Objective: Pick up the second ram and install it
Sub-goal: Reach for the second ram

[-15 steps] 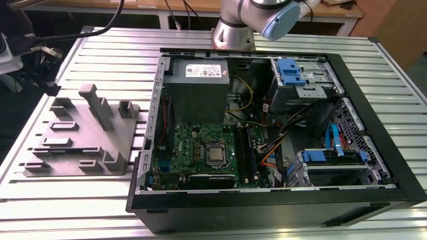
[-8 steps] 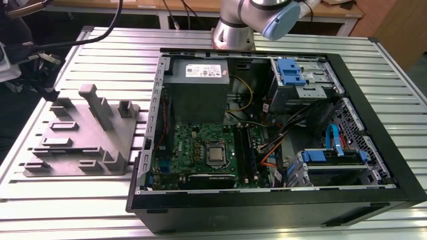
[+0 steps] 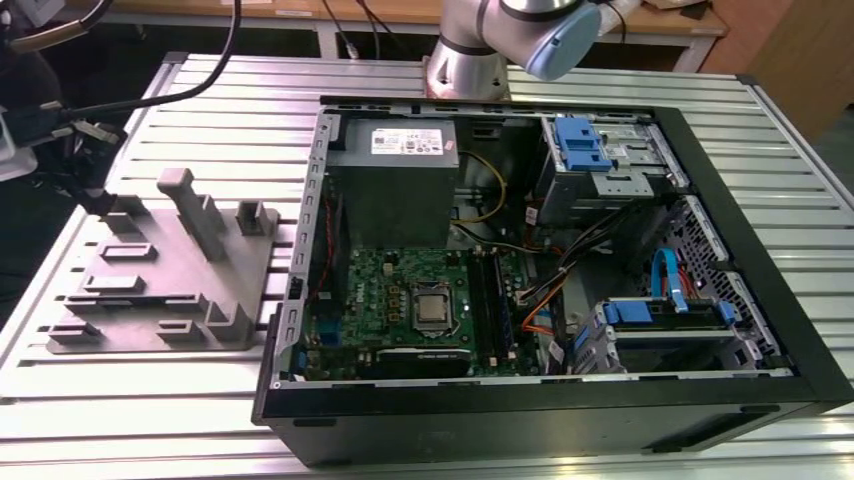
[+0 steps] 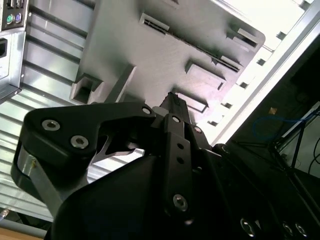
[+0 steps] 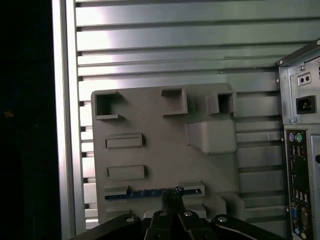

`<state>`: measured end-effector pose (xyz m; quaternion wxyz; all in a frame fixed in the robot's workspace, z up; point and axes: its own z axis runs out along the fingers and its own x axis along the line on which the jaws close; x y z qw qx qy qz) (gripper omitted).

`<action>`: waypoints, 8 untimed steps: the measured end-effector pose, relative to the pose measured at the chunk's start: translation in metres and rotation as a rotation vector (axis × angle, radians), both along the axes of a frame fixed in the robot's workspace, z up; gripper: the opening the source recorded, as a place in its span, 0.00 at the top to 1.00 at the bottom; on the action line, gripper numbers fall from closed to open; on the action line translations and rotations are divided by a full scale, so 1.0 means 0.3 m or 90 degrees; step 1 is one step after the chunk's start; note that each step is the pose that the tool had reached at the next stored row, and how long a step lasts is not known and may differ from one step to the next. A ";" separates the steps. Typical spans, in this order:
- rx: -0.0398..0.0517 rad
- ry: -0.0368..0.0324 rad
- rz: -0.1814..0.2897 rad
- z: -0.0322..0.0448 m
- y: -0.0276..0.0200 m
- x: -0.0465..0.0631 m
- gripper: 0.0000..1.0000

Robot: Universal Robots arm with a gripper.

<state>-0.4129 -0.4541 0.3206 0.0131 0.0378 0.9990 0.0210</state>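
On the exterior view's left, a grey blocky plastic fixture [image 3: 160, 290] with raised posts and pockets lies on the ribbed aluminium table [image 3: 400, 90]. In the first wrist view, the second ram [image 5: 142, 192], a long thin dark circuit-board strip with blue glints, stands on edge in the fixture's long narrow slot. The black two-finger gripper [image 5: 172, 196] hovers well above the fixture. Its fingers are drawn narrow and hold nothing.

The step in hand looks like getting into place to take the strip out of its slot. I judge that a central hold keeps the strip level. A straight pull along the slot walls, with no twist, should keep the board from binding or bending. The tall post [image 3: 194, 210] stands near and wants a clear berth.

On the exterior view's right lies the open black computer case [image 3: 534, 430]. Its green motherboard [image 3: 394, 290] and long black memory slots [image 3: 491, 310] are well apart from the fixture.
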 end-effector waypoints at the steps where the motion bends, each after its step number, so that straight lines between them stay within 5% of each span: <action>1: 0.0000 0.0000 0.000 -0.004 -0.004 -0.001 0.93; 8: 0.0000 0.0000 0.000 -0.036 -0.020 -0.004 0.93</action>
